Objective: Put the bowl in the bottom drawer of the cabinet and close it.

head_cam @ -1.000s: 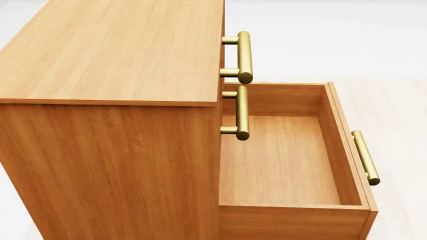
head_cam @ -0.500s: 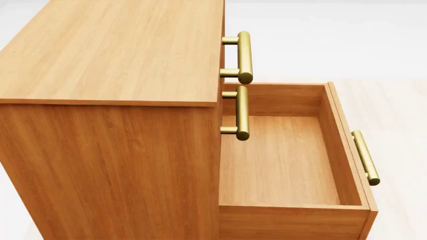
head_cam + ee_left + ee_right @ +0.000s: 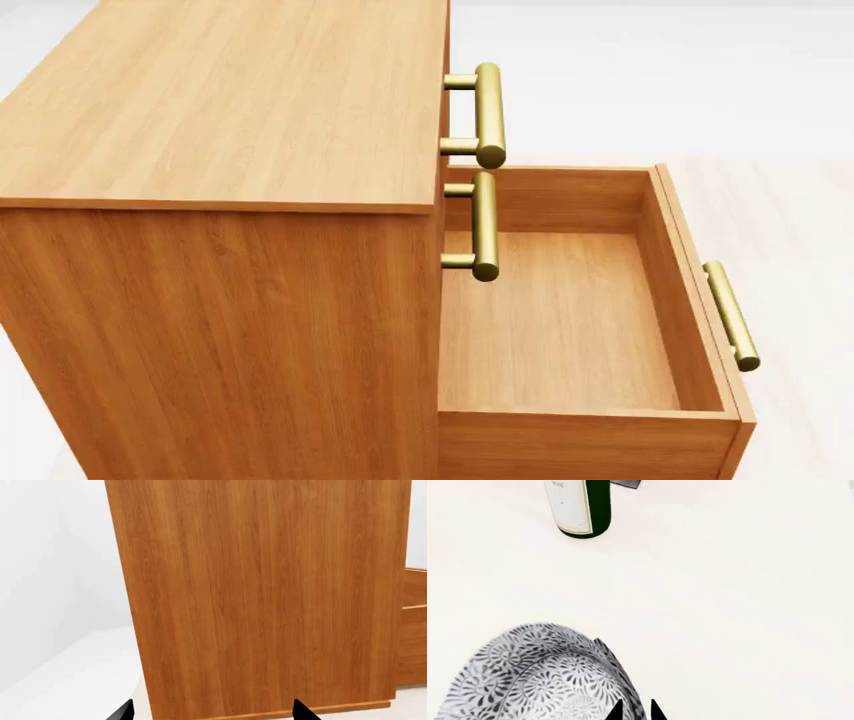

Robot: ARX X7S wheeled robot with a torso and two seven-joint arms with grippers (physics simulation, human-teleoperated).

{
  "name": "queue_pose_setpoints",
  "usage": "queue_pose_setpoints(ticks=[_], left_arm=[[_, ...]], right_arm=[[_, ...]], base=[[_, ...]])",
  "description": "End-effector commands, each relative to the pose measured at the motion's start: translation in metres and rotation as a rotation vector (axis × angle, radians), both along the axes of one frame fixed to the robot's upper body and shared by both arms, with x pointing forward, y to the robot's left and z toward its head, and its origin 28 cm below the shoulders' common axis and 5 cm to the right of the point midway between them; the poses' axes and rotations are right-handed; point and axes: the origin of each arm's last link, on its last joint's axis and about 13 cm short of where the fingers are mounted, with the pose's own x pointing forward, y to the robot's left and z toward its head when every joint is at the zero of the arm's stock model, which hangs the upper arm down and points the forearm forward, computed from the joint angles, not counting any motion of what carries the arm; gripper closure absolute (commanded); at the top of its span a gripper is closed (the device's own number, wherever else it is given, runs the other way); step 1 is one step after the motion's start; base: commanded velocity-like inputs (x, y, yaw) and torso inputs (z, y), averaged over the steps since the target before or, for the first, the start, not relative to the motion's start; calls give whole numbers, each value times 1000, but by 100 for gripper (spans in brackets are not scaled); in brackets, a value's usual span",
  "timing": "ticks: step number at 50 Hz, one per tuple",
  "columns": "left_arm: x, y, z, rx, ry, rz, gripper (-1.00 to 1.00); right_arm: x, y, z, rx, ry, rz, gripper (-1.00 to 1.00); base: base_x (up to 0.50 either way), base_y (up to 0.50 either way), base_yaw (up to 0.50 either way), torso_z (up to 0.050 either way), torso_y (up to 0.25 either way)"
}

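Observation:
The cabinet (image 3: 227, 100) fills the left of the head view. Its bottom drawer (image 3: 561, 320) is pulled out to the right and holds nothing; its brass handle (image 3: 731, 315) is on the outer front. Neither gripper shows in the head view. In the right wrist view, the patterned bowl (image 3: 540, 680) hangs tilted over pale floor, and my right gripper (image 3: 636, 711) is shut on its rim, one finger on each side. In the left wrist view, my left gripper (image 3: 212, 712) is open, facing the cabinet's side panel (image 3: 267, 595) with nothing between its fingers.
The two upper drawers are shut, their brass handles (image 3: 489, 112) (image 3: 483, 225) jutting out above the open drawer's inner end. A green bottle with a white label (image 3: 577, 505) stands on the pale floor beyond the bowl. The open drawer's side (image 3: 413, 630) shows past the cabinet.

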Motion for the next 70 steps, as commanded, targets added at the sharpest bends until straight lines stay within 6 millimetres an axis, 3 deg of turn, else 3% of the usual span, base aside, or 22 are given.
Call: queue_pose_setpoints(ticks=[1,35,70], left_arm=[[0,0,0,-1,0,-1,-100],[-1,0,2,-3,-3,-4,-100],[0,0,1,-1,-1,-3,-100]], right_arm=[[2,10,12,-62,-109,108,100],[18,24,104,-327,-343,271,100],[54,32,151,-388,-380,345,100]], base=[[0,0,0,0,0],[0,0,0,0,0],[0,0,0,0,0]])
